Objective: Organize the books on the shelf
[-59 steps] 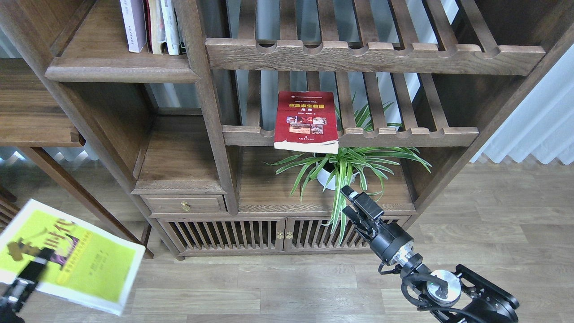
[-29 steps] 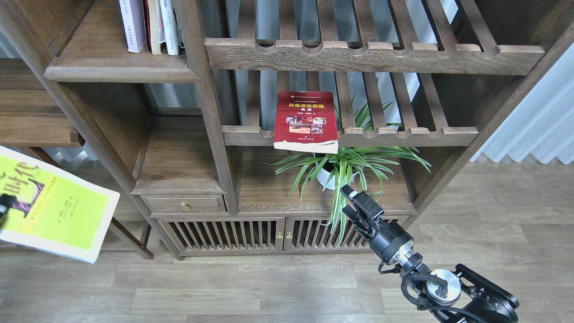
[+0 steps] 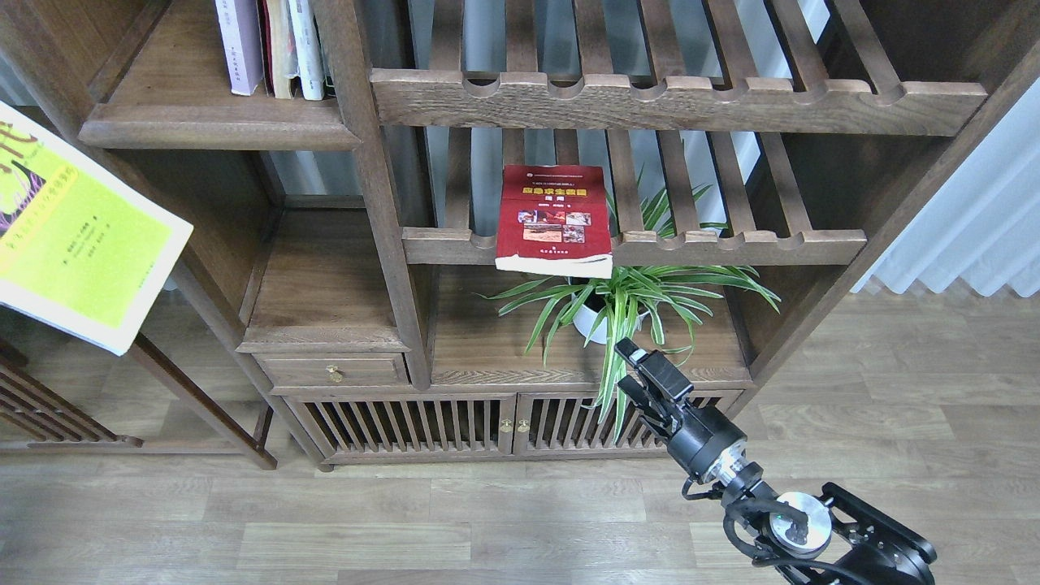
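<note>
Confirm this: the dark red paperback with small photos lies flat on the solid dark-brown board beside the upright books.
Not right. The head view shows the dark red paperback with small photos lying flat on the lower slatted rack with the scalloped rail, above the green potted plant.

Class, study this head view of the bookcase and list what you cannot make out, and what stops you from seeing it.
- Left tool: out of the head view, past the left edge.
- Yellow-green book: left part cut off by the left edge, so whatever holds it is unseen.
- Upright books on the solid shelf: tops cropped by the top edge.
- Right tool: dark and seen at an angle; finger gap unclear.
- Red book: cover print too small to read.
</note>
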`<action>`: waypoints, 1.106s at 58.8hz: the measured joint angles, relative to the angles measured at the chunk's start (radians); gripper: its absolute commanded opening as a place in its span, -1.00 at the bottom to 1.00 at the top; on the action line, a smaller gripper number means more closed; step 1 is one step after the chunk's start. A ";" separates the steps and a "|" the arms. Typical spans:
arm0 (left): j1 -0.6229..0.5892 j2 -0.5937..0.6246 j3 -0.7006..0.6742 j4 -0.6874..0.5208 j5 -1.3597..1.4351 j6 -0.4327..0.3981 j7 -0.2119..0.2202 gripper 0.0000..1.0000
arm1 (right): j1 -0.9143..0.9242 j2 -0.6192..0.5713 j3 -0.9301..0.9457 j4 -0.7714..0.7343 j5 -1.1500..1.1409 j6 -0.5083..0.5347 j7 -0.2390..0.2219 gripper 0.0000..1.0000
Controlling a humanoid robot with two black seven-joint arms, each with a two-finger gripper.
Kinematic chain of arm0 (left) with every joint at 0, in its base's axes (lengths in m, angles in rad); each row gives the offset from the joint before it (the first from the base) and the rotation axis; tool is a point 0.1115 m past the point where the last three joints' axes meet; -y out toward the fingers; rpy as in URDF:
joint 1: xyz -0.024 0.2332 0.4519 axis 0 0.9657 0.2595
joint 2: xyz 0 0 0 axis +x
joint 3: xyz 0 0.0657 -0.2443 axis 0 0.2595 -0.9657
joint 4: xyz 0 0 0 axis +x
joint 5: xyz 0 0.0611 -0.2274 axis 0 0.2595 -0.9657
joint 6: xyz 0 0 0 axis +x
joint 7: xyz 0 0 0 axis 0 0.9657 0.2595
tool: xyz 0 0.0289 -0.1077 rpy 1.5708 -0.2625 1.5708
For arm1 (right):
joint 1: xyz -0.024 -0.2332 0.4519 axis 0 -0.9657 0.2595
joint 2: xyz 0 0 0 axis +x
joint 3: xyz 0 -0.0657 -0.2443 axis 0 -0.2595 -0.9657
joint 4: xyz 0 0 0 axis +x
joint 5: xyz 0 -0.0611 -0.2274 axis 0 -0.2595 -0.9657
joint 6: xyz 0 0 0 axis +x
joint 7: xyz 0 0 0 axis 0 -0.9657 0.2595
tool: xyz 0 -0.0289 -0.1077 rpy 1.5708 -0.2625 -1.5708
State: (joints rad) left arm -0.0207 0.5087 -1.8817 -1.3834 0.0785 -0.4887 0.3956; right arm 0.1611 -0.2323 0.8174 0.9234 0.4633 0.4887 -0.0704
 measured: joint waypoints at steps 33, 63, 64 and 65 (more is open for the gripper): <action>-0.196 0.240 0.093 -0.001 0.001 0.000 0.040 -0.99 | 0.003 0.006 0.003 0.000 0.000 0.000 0.000 0.98; -0.489 0.364 0.262 0.003 -0.018 0.000 0.059 -0.99 | 0.006 0.006 0.005 -0.002 0.002 0.000 0.000 0.98; -0.492 0.368 0.262 0.004 -0.018 0.000 0.061 -0.99 | 0.006 0.006 0.005 -0.002 0.002 0.000 0.000 0.98; -0.496 0.372 0.262 0.006 -0.018 0.000 0.062 -0.99 | 0.007 0.006 0.005 -0.002 0.002 0.000 0.000 0.98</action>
State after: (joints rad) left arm -0.5169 0.8809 -1.6196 -1.3778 0.0606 -0.4888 0.4578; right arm 0.1677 -0.2266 0.8221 0.9219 0.4648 0.4887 -0.0708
